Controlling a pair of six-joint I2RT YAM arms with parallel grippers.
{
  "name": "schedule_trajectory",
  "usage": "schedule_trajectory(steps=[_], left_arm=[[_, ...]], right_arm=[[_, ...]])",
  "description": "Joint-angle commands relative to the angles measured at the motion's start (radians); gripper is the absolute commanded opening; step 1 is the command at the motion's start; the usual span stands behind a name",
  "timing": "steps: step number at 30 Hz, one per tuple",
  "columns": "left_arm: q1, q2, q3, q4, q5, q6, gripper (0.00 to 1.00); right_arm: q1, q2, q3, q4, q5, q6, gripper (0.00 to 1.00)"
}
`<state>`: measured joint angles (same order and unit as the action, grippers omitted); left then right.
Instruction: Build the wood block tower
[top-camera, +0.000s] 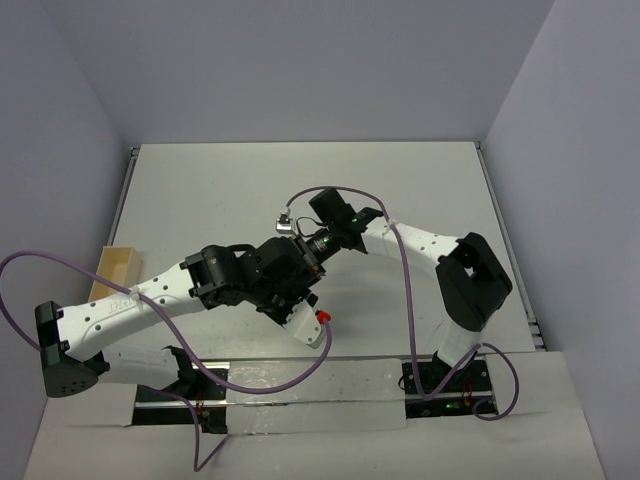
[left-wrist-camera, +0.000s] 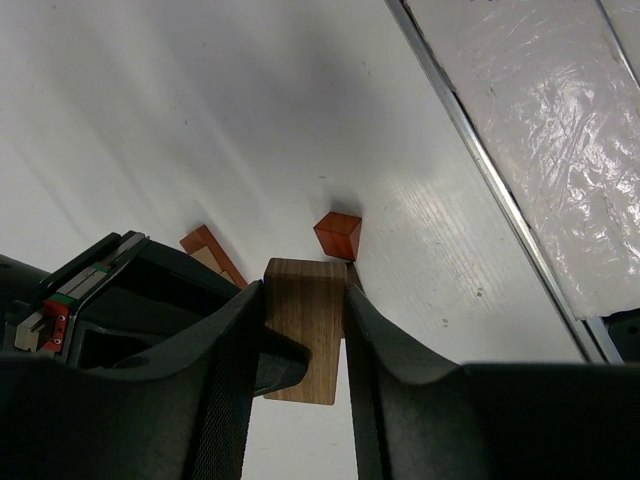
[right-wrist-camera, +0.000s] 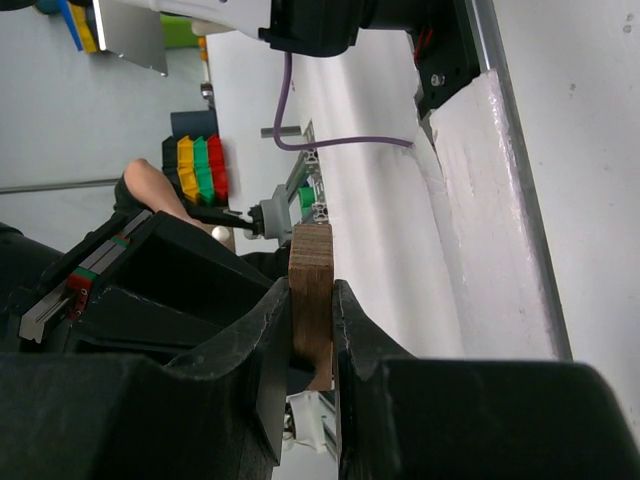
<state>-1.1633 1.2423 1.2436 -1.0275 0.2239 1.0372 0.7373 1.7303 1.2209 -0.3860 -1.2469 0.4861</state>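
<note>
Left gripper (left-wrist-camera: 305, 310): clamped on a brown block (left-wrist-camera: 303, 335), fingers squeezing both its sides
Right gripper (right-wrist-camera: 311, 310): pinching a thin tan block (right-wrist-camera: 311, 275) by its flat faces
Loose bits: reddish wedge (left-wrist-camera: 338, 235) sits on the white table (left-wrist-camera: 200, 120) just past the brown block; a reddish-and-tan piece (left-wrist-camera: 208, 250) lies left of it, half hidden
Overhead: both arms meet mid-table, pale tray (top-camera: 118, 272) way off at the left edge

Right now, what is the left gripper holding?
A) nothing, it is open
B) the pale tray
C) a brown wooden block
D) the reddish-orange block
C: in the left wrist view the left gripper is shut on the brown wooden block, with the reddish-orange block lying loose beyond it; the right gripper clamps a thin wooden block.
</note>
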Motion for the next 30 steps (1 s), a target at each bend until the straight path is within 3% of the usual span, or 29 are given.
schedule_trajectory(steps=[1,5,7,8,11,14,21,30], left_arm=[[-0.003,0.000,-0.006,-0.004,-0.021,-0.005,0.35],[-0.003,0.003,-0.009,0.001,-0.029,-0.016,0.24],[-0.003,0.001,-0.009,0.001,-0.029,-0.028,0.11],[-0.003,0.000,-0.009,0.003,-0.029,-0.029,0.10],[-0.003,-0.011,-0.009,0.007,-0.021,-0.046,0.00],[-0.006,-0.018,0.000,0.000,-0.009,-0.078,0.00],[-0.025,-0.037,0.003,-0.003,0.004,-0.221,0.00],[0.031,0.011,-0.004,0.106,-0.106,-0.362,0.00]], right_arm=[[0.011,0.005,0.051,-0.036,-0.015,-0.034,0.00],[0.013,0.007,0.052,-0.033,-0.023,-0.037,0.00],[0.013,0.010,0.052,-0.020,-0.039,-0.031,0.11],[0.013,0.011,0.052,-0.019,-0.044,-0.031,0.12],[0.012,0.015,0.058,-0.016,-0.052,-0.033,0.54],[0.004,0.017,0.063,-0.016,-0.043,-0.040,0.78],[-0.131,0.026,0.125,-0.029,-0.038,-0.007,0.84],[-0.318,-0.061,0.190,-0.133,-0.001,-0.120,0.87]])
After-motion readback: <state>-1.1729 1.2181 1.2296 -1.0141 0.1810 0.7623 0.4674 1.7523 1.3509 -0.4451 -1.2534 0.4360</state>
